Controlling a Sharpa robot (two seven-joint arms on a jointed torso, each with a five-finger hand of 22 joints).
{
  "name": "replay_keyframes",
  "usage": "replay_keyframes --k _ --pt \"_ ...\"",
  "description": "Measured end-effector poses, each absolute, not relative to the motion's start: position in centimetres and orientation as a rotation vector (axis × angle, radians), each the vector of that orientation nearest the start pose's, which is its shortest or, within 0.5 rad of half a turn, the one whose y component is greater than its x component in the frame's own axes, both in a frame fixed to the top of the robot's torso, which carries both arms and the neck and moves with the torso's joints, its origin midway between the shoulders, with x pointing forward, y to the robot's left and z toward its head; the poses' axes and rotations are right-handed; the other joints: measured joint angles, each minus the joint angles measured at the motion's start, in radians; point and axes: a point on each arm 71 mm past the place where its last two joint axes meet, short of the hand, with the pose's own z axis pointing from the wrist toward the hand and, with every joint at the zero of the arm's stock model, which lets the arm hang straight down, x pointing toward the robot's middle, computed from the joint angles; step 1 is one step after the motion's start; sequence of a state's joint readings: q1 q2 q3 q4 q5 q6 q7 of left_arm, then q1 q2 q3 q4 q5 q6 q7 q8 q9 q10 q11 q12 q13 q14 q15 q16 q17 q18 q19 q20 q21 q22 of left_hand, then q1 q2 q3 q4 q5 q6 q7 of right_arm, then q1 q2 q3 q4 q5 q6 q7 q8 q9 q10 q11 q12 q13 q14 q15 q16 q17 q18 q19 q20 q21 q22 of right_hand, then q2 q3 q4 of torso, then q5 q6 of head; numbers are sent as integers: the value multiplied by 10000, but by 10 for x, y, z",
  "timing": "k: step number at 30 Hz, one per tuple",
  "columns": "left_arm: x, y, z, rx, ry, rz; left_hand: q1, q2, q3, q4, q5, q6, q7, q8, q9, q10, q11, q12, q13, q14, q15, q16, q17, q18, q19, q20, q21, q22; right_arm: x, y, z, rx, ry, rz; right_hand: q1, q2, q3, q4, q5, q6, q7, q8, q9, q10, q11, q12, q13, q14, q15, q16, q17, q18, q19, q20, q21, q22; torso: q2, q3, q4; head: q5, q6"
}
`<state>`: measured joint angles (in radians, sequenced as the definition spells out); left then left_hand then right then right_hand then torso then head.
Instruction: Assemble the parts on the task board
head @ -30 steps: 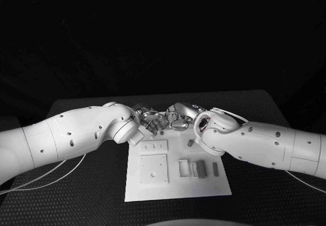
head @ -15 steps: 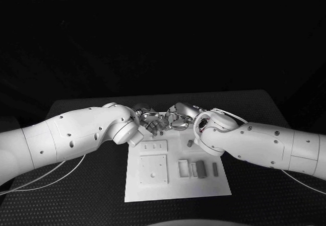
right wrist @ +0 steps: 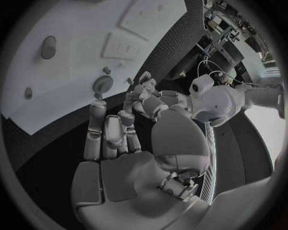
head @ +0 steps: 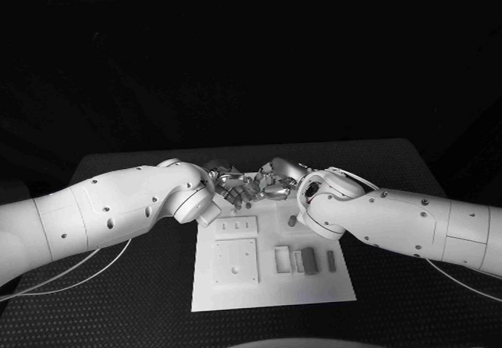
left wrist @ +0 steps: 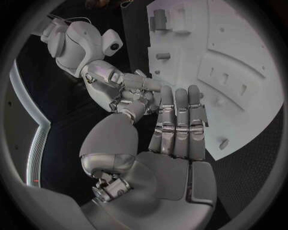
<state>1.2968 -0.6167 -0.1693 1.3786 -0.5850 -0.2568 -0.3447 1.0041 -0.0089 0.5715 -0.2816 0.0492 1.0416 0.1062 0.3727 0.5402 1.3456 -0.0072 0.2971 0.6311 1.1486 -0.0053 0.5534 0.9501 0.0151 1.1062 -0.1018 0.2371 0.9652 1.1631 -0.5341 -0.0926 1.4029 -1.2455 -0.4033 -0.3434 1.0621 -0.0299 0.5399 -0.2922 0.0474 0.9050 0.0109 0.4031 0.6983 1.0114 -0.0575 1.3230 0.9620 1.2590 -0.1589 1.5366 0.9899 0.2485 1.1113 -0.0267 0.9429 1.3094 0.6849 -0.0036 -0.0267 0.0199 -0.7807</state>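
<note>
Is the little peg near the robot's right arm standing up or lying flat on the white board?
Standing up. In the head view the small peg rises from the white board; long pieces nearby lie flat.

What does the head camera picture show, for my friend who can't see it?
Two white robot arms bring the left hand and right hand close together above the far end of a white task board, where small grey parts lie.

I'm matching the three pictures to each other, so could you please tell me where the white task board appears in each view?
Head view: the task board lies mid-table, reaching from under the two hands toward the robot.
Left wrist view: the board lies beyond the left hand.
Right wrist view: the board lies beyond the right hand.
Shared landmark: the three-slot block.
</note>
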Motion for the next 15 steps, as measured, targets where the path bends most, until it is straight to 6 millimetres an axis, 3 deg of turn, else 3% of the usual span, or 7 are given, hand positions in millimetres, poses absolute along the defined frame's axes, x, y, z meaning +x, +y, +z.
replay_keyframes --k 7,15 --pt "505 144 -219 -6885 21100 -8032 -2 -2 -1 1 -2 -8 -7 0 0 0 1 0 11 0 0 0 -1 -1 -40 -39 0 13 487 -93 -230 1665 18245 6987 -3 1 -1 -1 -9 169 -168 -46 1 -2 -2 0 9 40 24 0 32 0 0 0 0 0 0 -1 -6 -40 19" --pt "504 144 -219 -6899 21017 -8037 -3 -3 -1 1 -3 -18 -17 -14 3 -1 1 40 10 0 0 0 -2 -1 -40 -39 0 24 487 -94 -232 2001 18283 7055 -31 24 15 -21 -10 215 -214 -31 3 22 23 0 9 41 24 0 -3 -1 0 1 0 0 -1 3 -3 -54 46"
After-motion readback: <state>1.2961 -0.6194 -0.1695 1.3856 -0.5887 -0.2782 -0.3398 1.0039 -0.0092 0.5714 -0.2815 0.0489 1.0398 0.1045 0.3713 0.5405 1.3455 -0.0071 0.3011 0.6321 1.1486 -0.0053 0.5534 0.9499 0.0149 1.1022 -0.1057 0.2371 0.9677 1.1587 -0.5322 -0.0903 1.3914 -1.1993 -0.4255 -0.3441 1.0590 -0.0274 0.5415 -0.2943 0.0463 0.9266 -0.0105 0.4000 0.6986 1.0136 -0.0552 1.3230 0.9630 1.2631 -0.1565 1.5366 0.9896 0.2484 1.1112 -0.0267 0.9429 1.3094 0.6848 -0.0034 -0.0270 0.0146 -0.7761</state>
